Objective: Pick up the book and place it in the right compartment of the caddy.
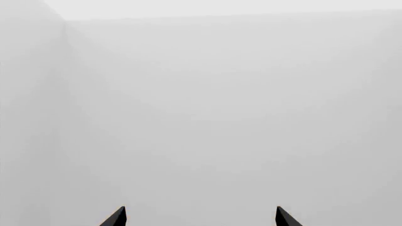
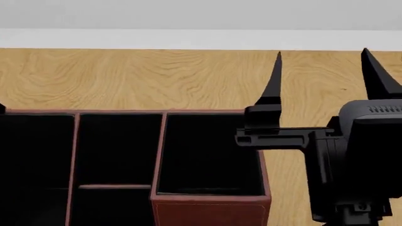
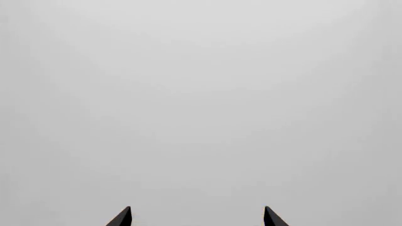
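The tabletop point(image 2: 157, 75), all pale wood grain, runs away beyond my raised right fingers, and below and beside them sits the caddy point(image 2: 75, 141), reddish-brown walls with black insides. Its right compartment point(image 2: 210, 155), the square-mouthed one, lies just below my right gripper point(image 2: 323, 75), one finger standing over its far corner, which makes sense if this arm is meant to do the dropping. That gripper points up and away with its fingers spread wide and nothing between them; its own wrist camera shows only blank wall past the two tips. My left gripper point(image 1: 201, 216) is likewise parted and holding nothing, aimed at a bare wall corner, apparently parked clear of the work. The book? Not in any view; I can't tell where it lies, and what I see of the right compartment looks empty. My guess is the pick hasn't happened, so the head or arms must first find the book.
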Motion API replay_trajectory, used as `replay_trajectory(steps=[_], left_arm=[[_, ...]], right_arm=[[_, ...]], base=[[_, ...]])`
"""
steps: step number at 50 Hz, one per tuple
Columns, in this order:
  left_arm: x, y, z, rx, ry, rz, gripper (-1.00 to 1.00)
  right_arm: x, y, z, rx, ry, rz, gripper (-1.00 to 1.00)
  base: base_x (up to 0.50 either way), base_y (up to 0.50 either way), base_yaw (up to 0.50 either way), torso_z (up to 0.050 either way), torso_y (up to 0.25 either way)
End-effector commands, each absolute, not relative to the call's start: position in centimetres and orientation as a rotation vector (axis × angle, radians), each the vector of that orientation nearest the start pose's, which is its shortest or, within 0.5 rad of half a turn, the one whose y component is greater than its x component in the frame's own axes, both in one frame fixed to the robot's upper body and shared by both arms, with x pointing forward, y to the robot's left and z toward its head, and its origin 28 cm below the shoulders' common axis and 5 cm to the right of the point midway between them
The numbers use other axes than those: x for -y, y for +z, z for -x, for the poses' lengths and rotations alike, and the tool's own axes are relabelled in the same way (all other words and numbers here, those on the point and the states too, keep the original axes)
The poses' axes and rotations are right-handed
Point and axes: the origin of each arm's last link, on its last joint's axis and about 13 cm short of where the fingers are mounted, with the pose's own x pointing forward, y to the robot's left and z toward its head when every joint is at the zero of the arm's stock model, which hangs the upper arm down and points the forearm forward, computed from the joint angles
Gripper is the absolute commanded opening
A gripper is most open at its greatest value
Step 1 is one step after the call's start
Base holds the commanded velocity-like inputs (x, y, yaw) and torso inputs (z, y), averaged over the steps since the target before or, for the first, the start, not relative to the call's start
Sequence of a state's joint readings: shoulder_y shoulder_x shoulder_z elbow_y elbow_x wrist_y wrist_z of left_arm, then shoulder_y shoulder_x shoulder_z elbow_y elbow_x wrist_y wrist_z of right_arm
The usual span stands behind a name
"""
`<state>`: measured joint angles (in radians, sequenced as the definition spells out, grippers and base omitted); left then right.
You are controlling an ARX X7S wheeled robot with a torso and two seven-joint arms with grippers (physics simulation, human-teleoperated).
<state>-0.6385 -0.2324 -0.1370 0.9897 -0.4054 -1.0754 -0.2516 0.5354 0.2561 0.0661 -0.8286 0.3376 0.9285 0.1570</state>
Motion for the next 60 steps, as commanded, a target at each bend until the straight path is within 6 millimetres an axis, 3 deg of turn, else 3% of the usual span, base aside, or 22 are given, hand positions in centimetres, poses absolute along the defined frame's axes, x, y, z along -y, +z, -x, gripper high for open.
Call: replay_trajectory(steps=[1,9,18,30,46,60], left_arm=[[-23.3,26.2,-20.4,0.560,0.061,-0.007,1.00],[-23.4,26.5,-20.5,0.573,0.060,-0.003,1.00],[-23.5,26.8,-20.3,0.586,0.070,-0.009,1.00],[-23.6,27.0,-20.2,0.598,0.079,-0.016,1.00],[-23.6,27.0,-19.9,0.602,0.081,-0.014,1.00],[-23.7,26.8,-20.0,0.599,0.082,-0.007,1.00]], right_arm=[[13.5,25.6,-21.6,0.404,0.229,-0.001,1.00],[14.0,27.4,-20.3,0.374,0.458,0.078,1.00],[13.9,27.8,-19.6,0.261,0.693,0.199,1.00],[12.1,28.1,-20.1,0.095,0.951,0.385,1.00],[11.8,28.0,-21.3,-0.035,1.076,0.527,1.00],[11.1,26.0,-23.1,-0.132,1.091,0.542,1.00]], base=[[0.00,0.00,0.00,0.000,0.000],[0.00,0.00,0.00,0.000,0.000],[0.00,0.00,0.00,0.000,0.000],[0.00,0.00,0.00,0.000,0.000],[0.00,0.00,0.00,0.000,0.000],[0.00,0.00,0.00,0.000,0.000]])
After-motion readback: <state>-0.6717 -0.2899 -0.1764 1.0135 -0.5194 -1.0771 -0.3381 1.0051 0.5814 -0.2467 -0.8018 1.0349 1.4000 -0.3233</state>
